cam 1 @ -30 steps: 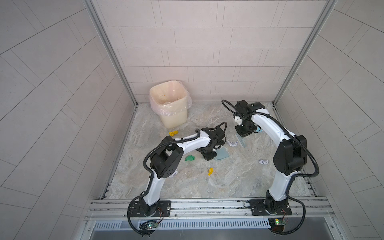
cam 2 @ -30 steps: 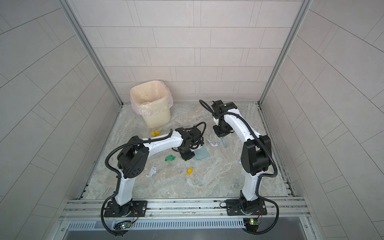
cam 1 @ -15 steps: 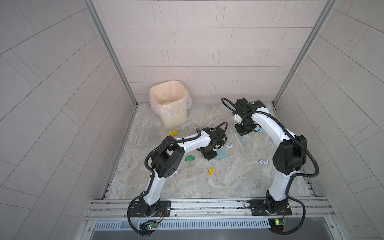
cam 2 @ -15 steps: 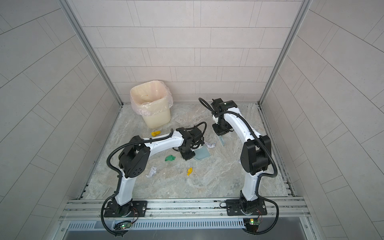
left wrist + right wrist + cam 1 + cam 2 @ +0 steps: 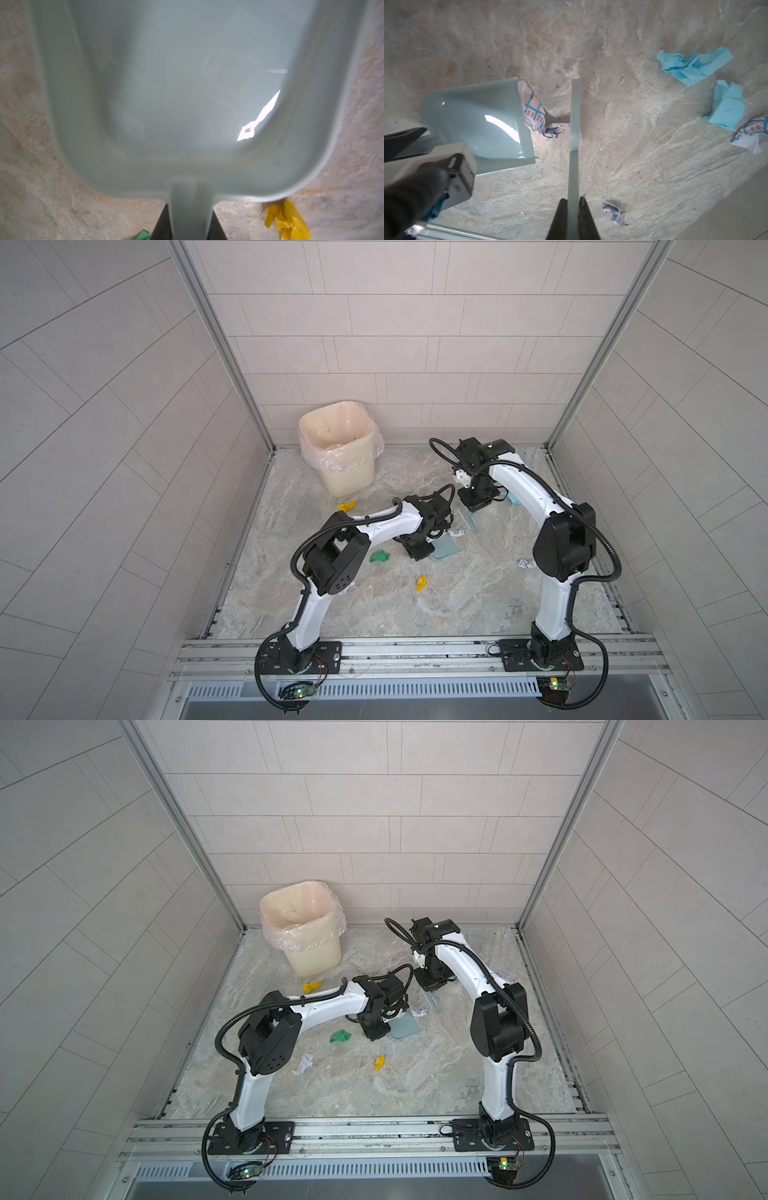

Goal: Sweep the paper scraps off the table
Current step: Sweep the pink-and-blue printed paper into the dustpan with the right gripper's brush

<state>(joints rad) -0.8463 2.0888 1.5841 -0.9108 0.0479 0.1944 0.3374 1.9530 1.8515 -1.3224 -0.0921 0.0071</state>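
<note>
At the back left corner of the table [image 5: 457, 610] stands a lined bin [image 5: 351, 479], with a yellow wad [image 5: 347, 506] lying just in front of it, a white wad [image 5: 303, 1064] near the left arm's elbow and a green wad [image 5: 380, 556] beside that arm's wrist. Next over, the left fingers [image 5: 162, 226] are clamped on the handle of the pale blue dustpan [image 5: 448, 551], which rests on the table with its mouth turned toward the right arm and nothing showing inside it. A second yellow wad [image 5: 421, 583] sits nearer the front rail, untouched. At the pan's lip lies a printed white wad [image 5: 537, 116], one end against the lip and the other reaching the hand brush [image 5: 575, 116], which the right fingers [image 5: 560, 220] pinch tight by its handle. Farther right, two light blue scraps [image 5: 691, 66] and another printed wad [image 5: 749, 135] lie well apart from the pan, and a small white wad [image 5: 525, 564] rests by the right arm's elbow. So the paper scraps [image 5: 379, 1063] lie scattered over the table, and the step in hand looks to be brushing the printed wad into the pan. The next move calls for a short stroke of the brush toward the pan with the pan held firm and flat, lest the wad ride under the lip or skip past its side.
</note>
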